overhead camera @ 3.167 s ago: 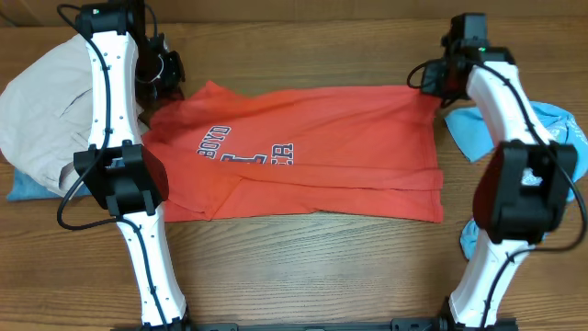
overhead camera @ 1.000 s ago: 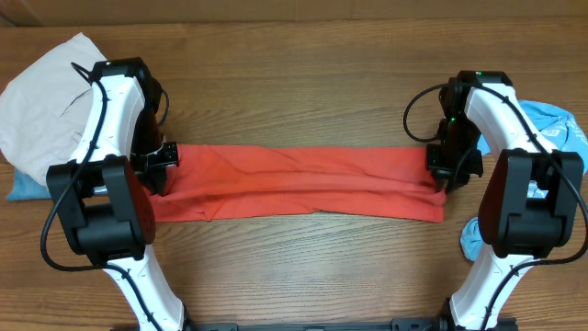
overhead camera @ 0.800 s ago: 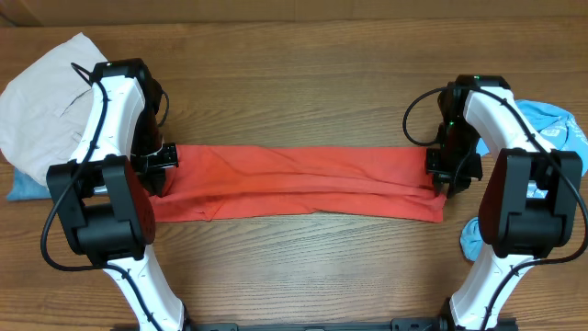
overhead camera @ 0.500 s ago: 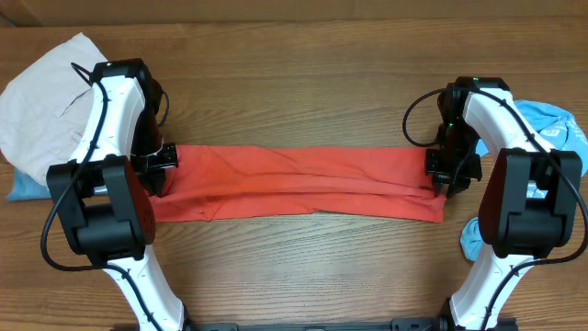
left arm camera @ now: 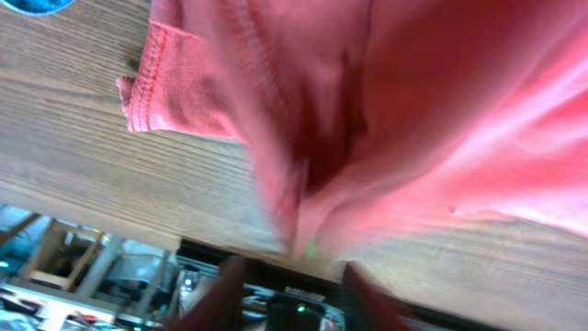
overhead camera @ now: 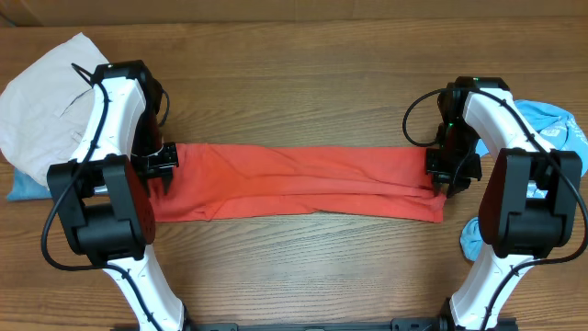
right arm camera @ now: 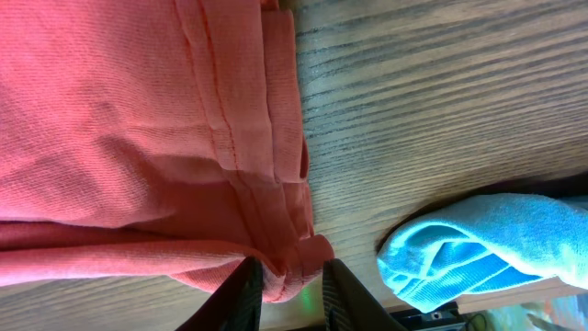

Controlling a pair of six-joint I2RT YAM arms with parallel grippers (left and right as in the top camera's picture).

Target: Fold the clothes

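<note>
The coral-red T-shirt (overhead camera: 294, 184) lies folded into a long narrow strip across the table, its lettering hidden. My left gripper (overhead camera: 163, 170) is at its left end. In the left wrist view the gripper (left arm camera: 299, 299) is blurred, its fingers apart with nothing between them, just below the shirt (left arm camera: 413, 110). My right gripper (overhead camera: 447, 179) is at the right end. In the right wrist view it (right arm camera: 289, 290) is part open at the shirt's bunched hem (right arm camera: 119, 138). The light-blue garment (overhead camera: 551, 124) lies crumpled at the far right, behind the right arm.
Beige trousers (overhead camera: 41, 101) lie at the back left over blue denim (overhead camera: 23, 188). A light-blue fold (right arm camera: 487, 248) lies on the wood right of the right gripper's fingers. Another bit of blue cloth (overhead camera: 470, 239) lies by the right arm's base.
Since 3.2 s ago both grippers have carried the shirt's far edge toward the front, folding it into a strip. In the last half second the left gripper's fingers have parted off the cloth.
</note>
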